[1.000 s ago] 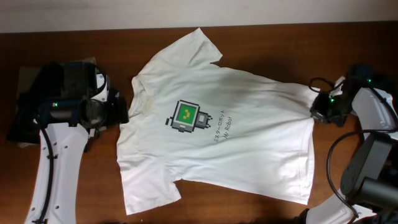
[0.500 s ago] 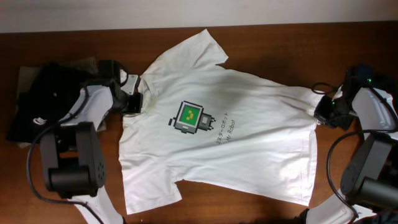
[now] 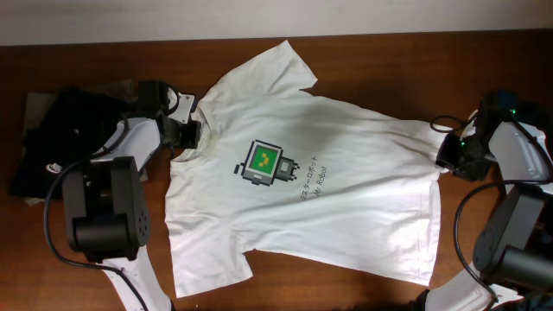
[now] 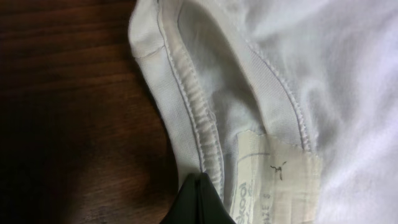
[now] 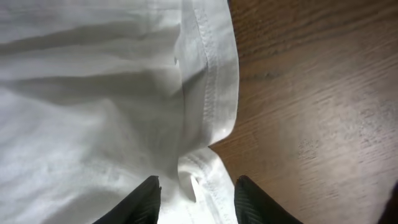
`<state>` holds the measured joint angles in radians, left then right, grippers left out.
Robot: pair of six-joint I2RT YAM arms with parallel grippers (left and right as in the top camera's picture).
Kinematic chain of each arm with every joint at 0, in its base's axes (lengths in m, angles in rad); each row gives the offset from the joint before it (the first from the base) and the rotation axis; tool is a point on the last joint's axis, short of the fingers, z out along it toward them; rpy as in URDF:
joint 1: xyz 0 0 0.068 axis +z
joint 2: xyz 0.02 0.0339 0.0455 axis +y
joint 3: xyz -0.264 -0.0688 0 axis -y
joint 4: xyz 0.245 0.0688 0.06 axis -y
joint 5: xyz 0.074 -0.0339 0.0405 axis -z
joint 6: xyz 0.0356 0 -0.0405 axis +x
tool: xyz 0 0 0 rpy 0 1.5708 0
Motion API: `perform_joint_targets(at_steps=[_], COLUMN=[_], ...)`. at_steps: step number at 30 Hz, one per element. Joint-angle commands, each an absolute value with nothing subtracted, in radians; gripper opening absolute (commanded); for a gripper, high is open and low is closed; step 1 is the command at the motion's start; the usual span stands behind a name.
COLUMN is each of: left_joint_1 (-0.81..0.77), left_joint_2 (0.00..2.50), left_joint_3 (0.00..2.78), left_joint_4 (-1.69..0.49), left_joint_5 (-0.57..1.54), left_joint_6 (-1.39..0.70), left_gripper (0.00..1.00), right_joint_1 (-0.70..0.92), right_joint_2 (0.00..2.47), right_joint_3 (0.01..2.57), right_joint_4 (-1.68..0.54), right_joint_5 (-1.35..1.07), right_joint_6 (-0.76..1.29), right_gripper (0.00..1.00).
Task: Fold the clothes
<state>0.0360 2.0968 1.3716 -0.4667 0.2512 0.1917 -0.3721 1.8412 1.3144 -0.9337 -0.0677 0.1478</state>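
Observation:
A white T-shirt (image 3: 346, 207) with a small robot print (image 3: 263, 162) lies face up across the brown table, neck to the left. My left gripper (image 3: 187, 132) sits at the neck opening. In the left wrist view its black jaws (image 4: 200, 188) are pressed together on the ribbed collar (image 4: 186, 106), beside the size label (image 4: 273, 180). My right gripper (image 3: 450, 155) is at the shirt's right edge. Its fingers (image 5: 196, 200) stand apart, with a curled bit of the stitched hem (image 5: 214, 81) lying loose between them.
A heap of dark clothes (image 3: 47, 142) lies at the left end of the table (image 3: 363, 60), under the left arm. Black cables (image 3: 471, 225) loop near the right arm's base. The table's far edge meets a pale wall.
My left arm swung in from the dark heap to the collar and shut on it. My right gripper, earlier shut on the hem, has opened and the hem lies slack.

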Motion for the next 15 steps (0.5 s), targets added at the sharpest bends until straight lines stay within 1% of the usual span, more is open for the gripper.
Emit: perform_joint_targets(at_steps=[1,2,4,5,8,10,13,15], left_joint_1=[0.035,0.035,0.035,0.035,0.035,0.035,0.035,0.035], left_joint_2=[2.164,2.164,2.164,2.164,2.164,2.164,2.164,2.164], left_joint_3=[1.357,1.357,1.357,1.357,1.357,1.357,1.357,1.357], left_joint_4=[-0.475,-0.476,-0.476,-0.476,-0.475,-0.478,-0.482,-0.481], left_joint_5=[0.239,0.239,0.239,0.239,0.239,0.197,0.194,0.194], left_joint_6=[0.212,0.212,0.212,0.212,0.212,0.21,0.205,0.204], left_gripper=[0.0,0.0,0.0,0.0,0.0,0.0,0.0,0.0], right_joint_1=[-0.367,-0.367,-0.367,-0.367,-0.381,-0.421,-0.493,-0.509], right_joint_2=[1.841,1.841,1.841,1.841,1.841,1.841,1.841,1.841], right_joint_3=[1.248,1.229,1.227,1.227,1.238,1.258,1.262,1.262], right_joint_4=[-0.861,-0.838,-0.83,-0.831,-0.834,-0.841,-0.837,-0.83], right_joint_5=[-0.138,-0.195,-0.199,-0.199,-0.144,-0.092,-0.094,-0.11], right_joint_6=[0.099,0.073,0.073,0.073,0.071,0.071,0.071,0.07], right_gripper=[0.36,0.3,0.09,0.04,0.04,0.04,0.04,0.04])
